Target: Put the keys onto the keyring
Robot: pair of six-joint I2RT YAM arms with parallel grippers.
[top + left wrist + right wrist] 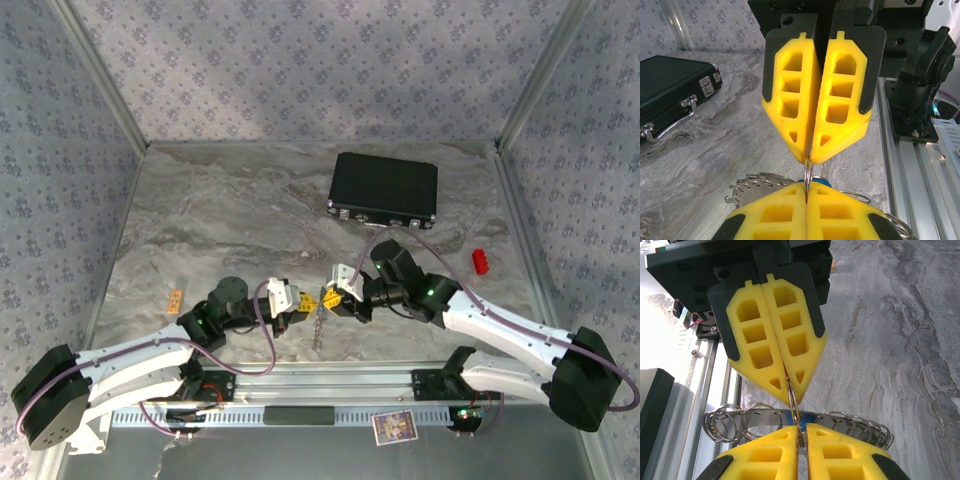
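Both grippers meet well above the table's near middle. The keyring (319, 328) hangs between them as a thin metal band (765, 417) carrying several wire loops (752, 182). My left gripper (806, 186) is shut on one small loop (808, 170), edge-on between its yellow fingers. My right gripper (800, 431) is closing on the same loop (795, 407) from the opposite side, its tips not yet pressed on the wire. In the overhead view the left gripper (305, 303) and right gripper (333, 300) almost touch. A sliver of blue (818, 179) shows behind my left fingertips; I cannot tell whether it is a key. The keys are otherwise hidden.
A black rectangular case (385, 188) lies shut at the back right, also seen at the left (665, 95). A small red piece (479, 261) lies at the right, a small tan piece (175, 299) at the left. The aluminium rail (320, 385) runs along the near edge.
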